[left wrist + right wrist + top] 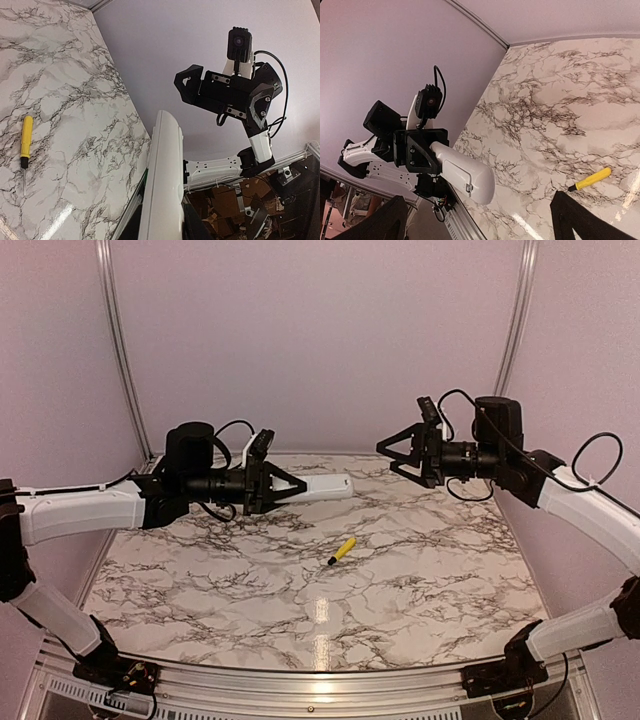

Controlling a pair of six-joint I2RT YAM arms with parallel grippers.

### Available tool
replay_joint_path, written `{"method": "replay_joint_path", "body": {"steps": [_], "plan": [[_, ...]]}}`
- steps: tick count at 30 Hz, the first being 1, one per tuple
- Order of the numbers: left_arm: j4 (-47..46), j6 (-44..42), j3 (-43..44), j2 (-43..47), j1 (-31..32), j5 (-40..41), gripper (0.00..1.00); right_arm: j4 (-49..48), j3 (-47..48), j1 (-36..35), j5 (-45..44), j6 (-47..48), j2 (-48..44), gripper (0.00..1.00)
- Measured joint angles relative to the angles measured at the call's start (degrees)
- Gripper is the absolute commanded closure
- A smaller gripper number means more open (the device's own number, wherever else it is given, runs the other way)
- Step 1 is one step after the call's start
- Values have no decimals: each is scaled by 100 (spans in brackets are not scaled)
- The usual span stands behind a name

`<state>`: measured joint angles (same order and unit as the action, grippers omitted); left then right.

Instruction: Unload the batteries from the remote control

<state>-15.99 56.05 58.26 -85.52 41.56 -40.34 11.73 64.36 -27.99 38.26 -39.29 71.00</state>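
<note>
Left wrist view — my left gripper (298, 486) clamps the remote control (162, 185) by one end, aloft over the near side of the bench (200, 580), left of middle, so my right gripper (386, 452) — gaping, empty — can reach it; batteries hidden inside, I judge.

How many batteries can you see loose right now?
0. None lie on the table; any may be hidden inside the remote control, held aloft by the left gripper.
</note>
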Motion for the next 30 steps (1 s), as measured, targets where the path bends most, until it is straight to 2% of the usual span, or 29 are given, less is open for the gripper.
{"method": "replay_joint_path", "body": {"steps": [6,30], "plan": [[9,-31,-68,236,0,199,100,101,0,0,-149,13,-26,2],[619,-160,-289,229,-116,492,100,767,282,-96,-920,13,-219,4]]}}
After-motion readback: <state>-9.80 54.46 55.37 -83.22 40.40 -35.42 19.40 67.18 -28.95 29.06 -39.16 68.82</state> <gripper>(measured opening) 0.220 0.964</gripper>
